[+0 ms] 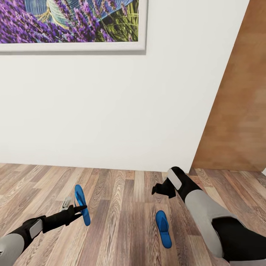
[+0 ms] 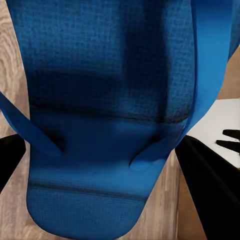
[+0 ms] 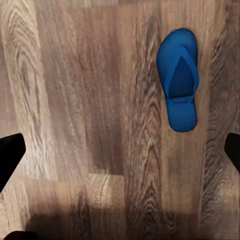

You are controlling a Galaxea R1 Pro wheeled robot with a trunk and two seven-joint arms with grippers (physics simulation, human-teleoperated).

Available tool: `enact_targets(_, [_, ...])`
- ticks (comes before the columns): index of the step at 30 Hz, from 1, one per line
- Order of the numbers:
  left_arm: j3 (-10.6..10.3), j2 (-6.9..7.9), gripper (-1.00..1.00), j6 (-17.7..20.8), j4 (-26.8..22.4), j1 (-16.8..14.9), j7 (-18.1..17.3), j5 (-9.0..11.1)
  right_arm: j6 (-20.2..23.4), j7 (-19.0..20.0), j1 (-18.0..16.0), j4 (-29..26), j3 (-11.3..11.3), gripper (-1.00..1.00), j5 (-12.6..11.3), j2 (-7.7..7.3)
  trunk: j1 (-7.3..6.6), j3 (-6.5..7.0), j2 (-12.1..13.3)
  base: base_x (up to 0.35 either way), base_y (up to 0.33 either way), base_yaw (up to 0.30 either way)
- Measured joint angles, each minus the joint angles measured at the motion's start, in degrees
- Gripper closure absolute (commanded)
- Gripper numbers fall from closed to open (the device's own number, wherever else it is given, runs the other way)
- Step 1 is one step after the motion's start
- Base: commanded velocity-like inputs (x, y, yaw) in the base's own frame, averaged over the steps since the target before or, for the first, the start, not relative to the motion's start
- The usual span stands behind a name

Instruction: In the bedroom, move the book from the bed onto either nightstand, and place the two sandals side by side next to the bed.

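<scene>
Left gripper (image 1: 78, 210): fingers closed on a blue sandal (image 1: 82, 205), pinching it near mid-sole. The sandal stands on edge, held off the floor (image 1: 122, 207), long axis running away from the robot. In the left wrist view the held sandal (image 2: 112, 115) sits right up against the camera, straps visible, one dark finger (image 2: 207, 190) at each side of it. Left arm comes in low from the left edge of the head view, forearm near level, reaching forward and inward.

Sandal count: two. Second sandal (image 1: 163, 228) lies flat on the floor, strap side up, below and just right of the right gripper (image 1: 159, 190), well apart from the held one.

Right gripper: jaws spread wide, holding nothing, touching nothing. In the right wrist view its dark fingertips (image 3: 10, 155) sit at both sides of the frame with bare floor (image 3: 95, 115) between them; the loose sandal (image 3: 179, 79) lies ahead and off to one side, outside the jaws. Right arm comes in from the lower right of the head view, elbow bent, wrist pitched down at the floor.

Behind: white wall (image 1: 111, 111), one framed lavender picture (image 1: 70, 22) upper left, one brown wooden door (image 1: 240, 111) at right.
</scene>
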Motion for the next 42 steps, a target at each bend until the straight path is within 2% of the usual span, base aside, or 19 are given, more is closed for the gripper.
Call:
enact_targets(4, [0.07, 0.26, 1.0, 0.39, 0.0, 0.0, -0.14, 0.11, -0.02, -4.56, -1.84, 1.72, 0.45, -1.0, 0.05, 0.67, 0.0, 0.0, 0.0, 0.0, 0.0, 0.0])
enact_targets(7, [0.02, 0.34, 1.0, 1.09, 0.01, 0.01, -0.23, 0.1, 0.01, -6.95, -2.45, 2.33, 1.8, -1.0, 0.04, 0.77, 0.06, -0.44, -0.02, 0.0, 0.0, 0.0])
enact_targets(17, [0.16, 0.53, 1.0, 3.5, -0.05, 0.0, -0.32, 0.17, -0.06, -8.6, -2.85, 2.19, 3.93, -1.0, -0.22, 0.62, 0.31, -2.66, -0.15, 0.0, 0.0, 0.0])
enact_targets(20, [0.2, 1.11, 1.0, 3.7, -0.02, 0.0, -0.36, 0.23, -0.81, -8.86, -2.87, 2.03, 4.24, -1.0, -0.2, 0.58, 0.39, -3.32, -0.2, 0.0, 0.0, 0.0])
enact_targets(24, [0.17, 1.8, 1.0, 3.97, 0.0, 0.0, -0.35, 0.26, -5.94, -9.02, -2.88, 2.26, 5.31, -1.0, -0.09, 0.5, 0.49, -4.21, -0.25, 0.0, 0.0, 0.0])
enact_targets(25, [0.16, 1.99, 1.0, 4.03, 0.0, 0.0, -0.35, 0.26, -8.04, -9.05, -2.88, 2.38, 6.01, -1.0, -0.06, 0.49, 0.52, -4.43, -0.26, 0.0, 0.0, 0.0])
enact_targets(29, [0.11, 2.24, 1.0, 4.09, 0.0, 0.0, -0.35, 0.26, -11.36, -9.0, -2.87, 2.56, 8.61, -1.0, -0.03, 0.48, 0.62, -5.32, -0.32, 0.0, 0.0, 0.0])
enact_targets(30, [0.08, 2.3, 1.0, 4.07, 0.0, 0.0, -0.35, 0.26, -12.27, -8.97, -2.87, 2.63, 10.29, -1.0, -0.04, 0.5, 0.65, -5.54, -0.33, 0.0, 0.0, 0.0])
enact_targets(34, [0.03, 2.34, 1.0, 4.01, 0.0, 0.0, -0.39, 0.23, -13.3, -8.44, -2.87, 2.78, 13.49, -1.0, -0.37, 0.48, 0.75, -6.42, -0.38, 0.0, 0.0, 0.0])
enact_targets(37, [0.03, 2.38, 1.0, 3.99, 0.0, 0.0, -0.38, 0.19, -13.52, -8.21, -2.87, 2.87, 14.65, -1.0, -0.34, 0.48, 0.83, -7.09, -0.42, 0.0, 0.0, 0.0])
enact_targets(42, [0.02, 2.41, 1.0, 4.04, 0.0, 0.0, -0.36, 0.18, -13.63, -8.08, -2.87, 2.91, 15.36, -1.0, -0.27, 0.44, 0.96, -8.2, -0.49, 0.0, 0.0, 0.0])
